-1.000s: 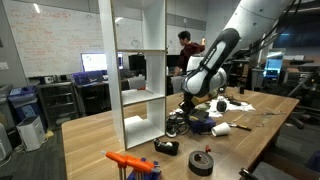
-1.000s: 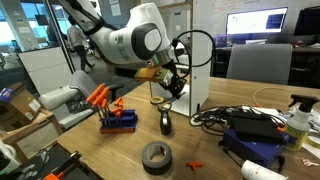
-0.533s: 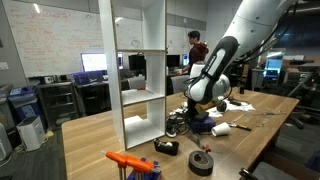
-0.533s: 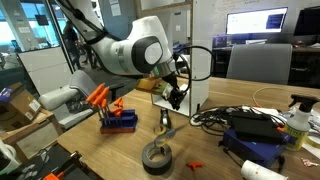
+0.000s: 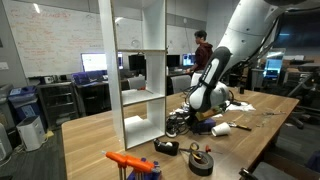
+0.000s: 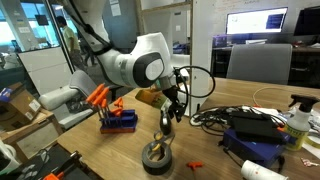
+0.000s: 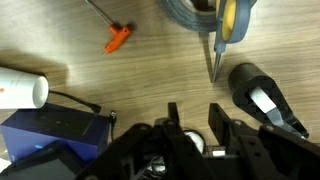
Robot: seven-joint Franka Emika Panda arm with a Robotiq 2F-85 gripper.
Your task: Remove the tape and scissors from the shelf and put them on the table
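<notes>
Yellow-handled scissors [image 7: 230, 20] are seen lying partly over the tape [image 7: 185, 8] on the table [image 7: 120, 75]. The gripper [image 7: 195, 110] is parted and empty, so a straight upward lift is advised, to leave both undisturbed.

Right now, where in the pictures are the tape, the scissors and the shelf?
tape [image 6: 150, 166]: exterior view, on the roll's outer wall facing the camera.
scissors [image 7: 231, 18]: wrist view, on the yellow handle.
shelf [image 5: 106, 60]: exterior view, on its near upright panel.
</notes>
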